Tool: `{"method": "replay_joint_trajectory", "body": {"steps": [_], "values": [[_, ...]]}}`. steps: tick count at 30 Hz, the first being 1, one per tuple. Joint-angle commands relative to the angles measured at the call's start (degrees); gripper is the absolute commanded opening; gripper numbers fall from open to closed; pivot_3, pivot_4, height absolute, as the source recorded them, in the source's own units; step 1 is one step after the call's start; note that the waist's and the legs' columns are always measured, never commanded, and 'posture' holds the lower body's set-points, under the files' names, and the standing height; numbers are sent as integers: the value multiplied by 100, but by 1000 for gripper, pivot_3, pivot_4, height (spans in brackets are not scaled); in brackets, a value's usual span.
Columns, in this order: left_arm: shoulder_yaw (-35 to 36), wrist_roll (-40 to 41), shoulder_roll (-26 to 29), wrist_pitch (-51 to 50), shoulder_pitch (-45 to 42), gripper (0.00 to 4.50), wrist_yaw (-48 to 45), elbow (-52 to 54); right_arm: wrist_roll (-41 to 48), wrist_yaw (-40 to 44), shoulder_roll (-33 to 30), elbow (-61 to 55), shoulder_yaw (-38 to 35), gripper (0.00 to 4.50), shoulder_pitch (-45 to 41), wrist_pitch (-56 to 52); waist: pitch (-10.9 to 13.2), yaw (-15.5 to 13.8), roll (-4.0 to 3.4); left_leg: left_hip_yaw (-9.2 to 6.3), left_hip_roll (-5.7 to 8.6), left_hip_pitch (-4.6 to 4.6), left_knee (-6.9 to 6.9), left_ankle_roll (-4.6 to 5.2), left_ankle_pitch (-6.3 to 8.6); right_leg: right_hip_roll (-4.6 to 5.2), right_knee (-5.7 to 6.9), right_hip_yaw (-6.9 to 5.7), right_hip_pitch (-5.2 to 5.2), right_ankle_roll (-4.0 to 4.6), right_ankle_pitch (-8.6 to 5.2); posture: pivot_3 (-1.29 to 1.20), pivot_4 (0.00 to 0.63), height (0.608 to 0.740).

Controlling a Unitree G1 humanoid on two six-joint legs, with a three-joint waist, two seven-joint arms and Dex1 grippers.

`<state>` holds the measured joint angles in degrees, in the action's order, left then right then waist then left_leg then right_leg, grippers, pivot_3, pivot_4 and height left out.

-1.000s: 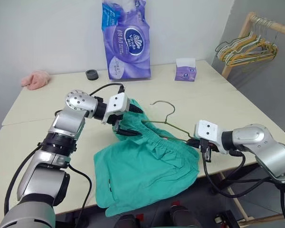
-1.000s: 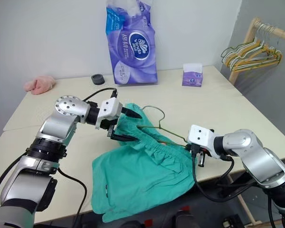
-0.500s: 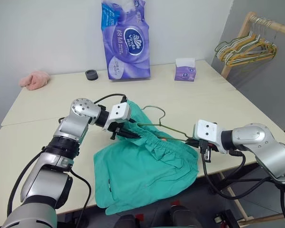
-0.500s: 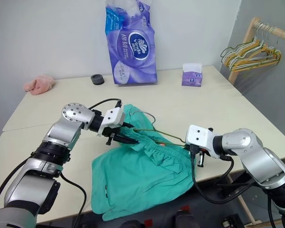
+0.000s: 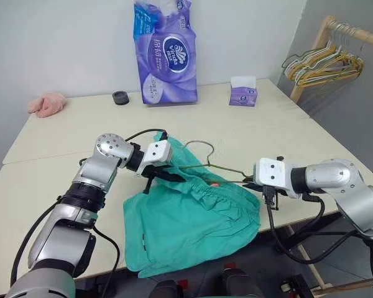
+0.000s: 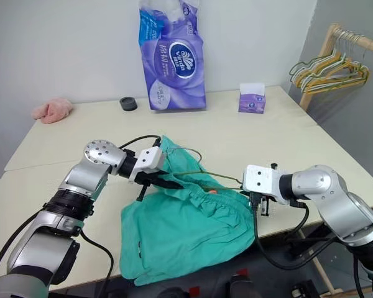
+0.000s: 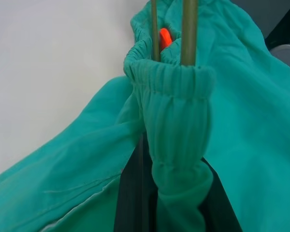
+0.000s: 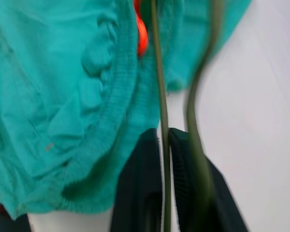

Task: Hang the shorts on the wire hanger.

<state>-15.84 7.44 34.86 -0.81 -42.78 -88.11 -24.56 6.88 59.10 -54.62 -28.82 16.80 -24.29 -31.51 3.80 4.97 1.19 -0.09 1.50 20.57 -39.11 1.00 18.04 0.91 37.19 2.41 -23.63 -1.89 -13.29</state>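
Note:
The teal shorts (image 5: 193, 223) lie crumpled at the table's near edge, and part of them hangs over it. The thin olive-grey wire hanger (image 5: 227, 169) runs through the gathered waistband, with its hook (image 5: 202, 146) sticking out on the far side. My left gripper (image 5: 174, 175) is shut on the waistband (image 7: 176, 96) at the shorts' left end, and fabric bulges between its fingers (image 7: 130, 193). My right gripper (image 5: 248, 182) is shut on the hanger wire (image 8: 159, 72) at the right end, the wire running between its fingers (image 8: 140, 193). A small orange spot (image 7: 164, 36) shows inside the waistband.
At the table's back stand a purple toilet-paper pack (image 5: 165, 53), a purple tissue box (image 5: 242, 93) and a black roll (image 5: 120, 97). A pink cloth (image 5: 46, 103) lies at the far left. A wooden rack with bunched hangers (image 5: 323, 62) stands to the right.
My left gripper, open above the shorts a second ago, came down and shut on the waistband. The hanger's hook tipped lower. The right arm barely moved.

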Motion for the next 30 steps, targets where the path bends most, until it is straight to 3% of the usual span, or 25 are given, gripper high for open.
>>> {"method": "replay_joint_trajectory", "body": {"steps": [1, 8, 10, 13, 16, 21, 23, 25, 30], "values": [[56, -36, 41, 69, -22, 0, 74, 129, -14, 294, -511, 143, -570, 1631, 9, 342, 0, 0, 0, 1, 0, 1, 0, 0, 0, 0, 0, 1, 0, 0, 0, -143, 25, 740], [84, -73, 21, 90, -1, 0, 150, 117, 367, 246, -870, 437, -1705, 4073, 811, 36, -1, -16, 2, -1, 0, 0, 1, 0, 0, 0, 1, 1, 1, 0, 0, -140, 28, 740], [99, -77, 17, 111, 0, 0, 186, 103, 653, 169, -756, 385, -2336, 4466, 1359, -375, -1, -19, 2, 2, 0, -1, 1, 1, 0, 0, 2, 3, 1, 0, 0, -138, 31, 740], [153, -77, 6, 141, -13, 0, 274, 49, 1312, -344, 6, 43, -3217, 4466, 1956, -1172, -6, -35, 12, -3, -1, 0, 0, 1, 0, 0, 1, 1, 6, 0, 0, -144, 36, 740], [198, -41, 22, 106, 2, 0, 329, 49, 1828, -608, 643, -657, -3553, 4466, 2837, -1713, -7, -34, 11, -5, -1, -3, 1, 1, 0, -1, 7, 2, 7, 0, 0, -149, 38, 740], [230, -39, 70, 109, 25, 0, 370, 18, 1965, -1677, 1775, -1147, -3250, 4466, 3484, -2050, -10, -6, 8, 1, -2, -11, 0, 0, 0, -2, 13, 9, 8, -1, -1, -141, 41, 740], [233, -36, 81, 105, 24, 0, 381, 24, 2010, -2012, 2100, -1141, -3101, 4466, 3455, -2149, -30, -17, 48, 2, -3, -13, 1, 1, 0, -2, 6, 7, 11, -3, 0, -141, 41, 740], [236, -37, 88, 113, 13, 0, 402, 14, 2116, -2245, 2299, -1121, -3011, 4466, 3389, -2258, -52, -26, 85, -17, -8, -9, 5, 0, 0, -7, 2, -8, 10, -1, 0, -141, 41, 740], [241, -15, 103, 99, 51, 0, 427, 68, 2297, -2471, 2464, -1050, -2787, 4466, 3400, -2373, -52, -169, 82, -49, -6, 14, 6, -4, 2, -3, -1, -34, 0, 8, -4, -131, 43, 740]]}}
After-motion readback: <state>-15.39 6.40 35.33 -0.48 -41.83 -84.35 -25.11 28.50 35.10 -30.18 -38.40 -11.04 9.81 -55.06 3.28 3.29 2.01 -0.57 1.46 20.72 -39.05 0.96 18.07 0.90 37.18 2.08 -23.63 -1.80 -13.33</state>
